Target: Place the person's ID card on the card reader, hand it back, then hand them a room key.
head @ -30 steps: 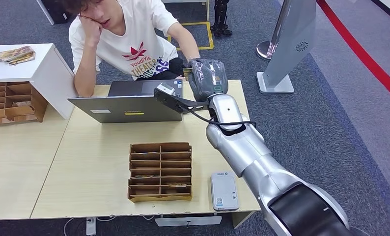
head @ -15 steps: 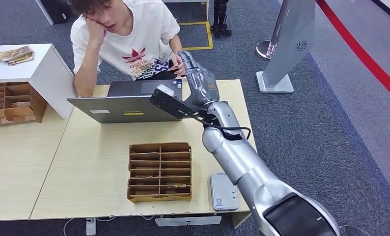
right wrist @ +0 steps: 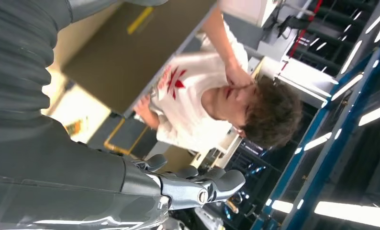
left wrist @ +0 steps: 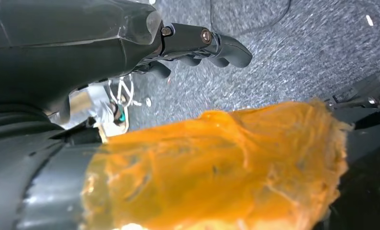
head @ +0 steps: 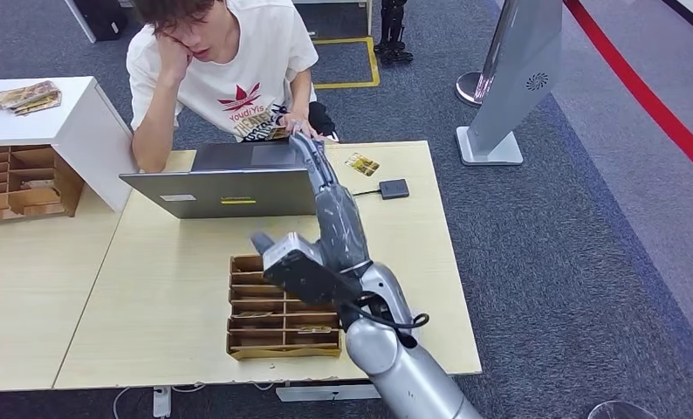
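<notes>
My right hand (head: 334, 209) reaches up over the table's middle, its fingers (head: 312, 157) stretched out at the laptop's right end, just short of the person's hand (head: 298, 129). In the right wrist view the fingers (right wrist: 212, 184) are spread and hold nothing. The person's hand rests at the table's far edge with something small and yellowish beside it. A patterned card (head: 361, 163) lies flat on the table at the back right. My forearm hides the white reader at the front edge. My left hand (left wrist: 197, 45) hangs over the carpet, fingers loosely bent, holding nothing.
A grey laptop (head: 221, 183) stands open at the back of the table. A wooden slotted organiser (head: 284, 336) with cards in some slots sits near the front edge. A small black box (head: 394, 188) on a cable lies by the card. A white cabinet (head: 72, 122) stands far left.
My right arm has swung from the table's right side to its middle and the hand has turned edge-on. The card and black box have come into sight; the white reader is now covered.
</notes>
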`<action>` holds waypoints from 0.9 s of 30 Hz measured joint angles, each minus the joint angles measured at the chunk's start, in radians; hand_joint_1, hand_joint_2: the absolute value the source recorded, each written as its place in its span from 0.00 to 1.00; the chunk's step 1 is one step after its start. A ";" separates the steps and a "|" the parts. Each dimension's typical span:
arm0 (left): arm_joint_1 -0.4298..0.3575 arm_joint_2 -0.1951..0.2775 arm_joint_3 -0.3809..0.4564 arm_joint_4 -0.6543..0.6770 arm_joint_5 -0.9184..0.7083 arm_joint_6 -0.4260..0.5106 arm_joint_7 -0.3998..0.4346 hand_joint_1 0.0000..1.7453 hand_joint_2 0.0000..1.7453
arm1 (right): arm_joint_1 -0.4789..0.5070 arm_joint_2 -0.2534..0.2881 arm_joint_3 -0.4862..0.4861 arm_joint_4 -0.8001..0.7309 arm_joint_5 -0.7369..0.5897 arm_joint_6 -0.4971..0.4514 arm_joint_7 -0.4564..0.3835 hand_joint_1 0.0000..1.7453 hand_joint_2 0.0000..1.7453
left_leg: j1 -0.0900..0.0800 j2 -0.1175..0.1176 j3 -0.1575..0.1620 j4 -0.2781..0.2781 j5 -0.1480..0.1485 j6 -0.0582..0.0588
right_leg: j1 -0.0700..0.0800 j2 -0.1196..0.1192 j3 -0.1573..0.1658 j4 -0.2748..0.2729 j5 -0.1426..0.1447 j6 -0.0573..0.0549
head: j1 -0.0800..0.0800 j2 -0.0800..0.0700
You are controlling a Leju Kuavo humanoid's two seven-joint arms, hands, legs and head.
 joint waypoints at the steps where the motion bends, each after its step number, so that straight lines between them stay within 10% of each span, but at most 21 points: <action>1: 0.005 0.001 0.005 0.000 0.009 0.005 -0.005 0.00 0.00 | 0.030 -0.014 0.019 -0.027 -0.013 -0.009 -0.001 0.72 1.00 | 0.000 0.000 0.000 0.000 0.000 0.000 | 0.000 0.000 0.000 0.000 0.000 0.000 | 0.000 0.000; 3: 0.014 0.004 0.016 0.000 0.027 0.016 -0.014 0.00 0.00 | 0.080 -0.047 0.047 -0.068 -0.041 -0.024 -0.002 0.99 1.00 | 0.000 0.000 0.000 0.000 -0.001 0.000 | 0.000 0.000 0.000 0.000 0.000 0.000 | 0.000 0.000; 18: 0.045 0.016 0.076 0.000 0.072 0.036 -0.039 0.00 0.00 | 0.233 -0.204 0.119 -0.175 0.022 -0.032 0.011 1.00 1.00 | 0.000 0.000 0.000 0.000 -0.001 0.001 | 0.000 0.000 0.000 0.000 0.000 0.000 | 0.000 0.000; 24: 0.048 0.018 0.088 0.000 0.078 0.038 -0.046 0.00 0.00 | 0.258 -0.237 0.138 -0.176 0.093 -0.025 0.029 0.60 1.00 | 0.000 0.000 0.000 0.000 -0.001 0.001 | 0.000 0.000 0.000 0.000 0.000 0.000 | 0.000 0.000; 27: 0.048 0.020 0.089 0.000 0.079 0.038 -0.046 0.00 0.00 | 0.259 -0.248 0.150 -0.167 0.158 -0.026 0.048 0.55 1.00 | 0.000 0.000 0.000 0.000 -0.001 0.001 | 0.000 0.000 0.000 -0.001 0.000 0.000 | 0.000 0.000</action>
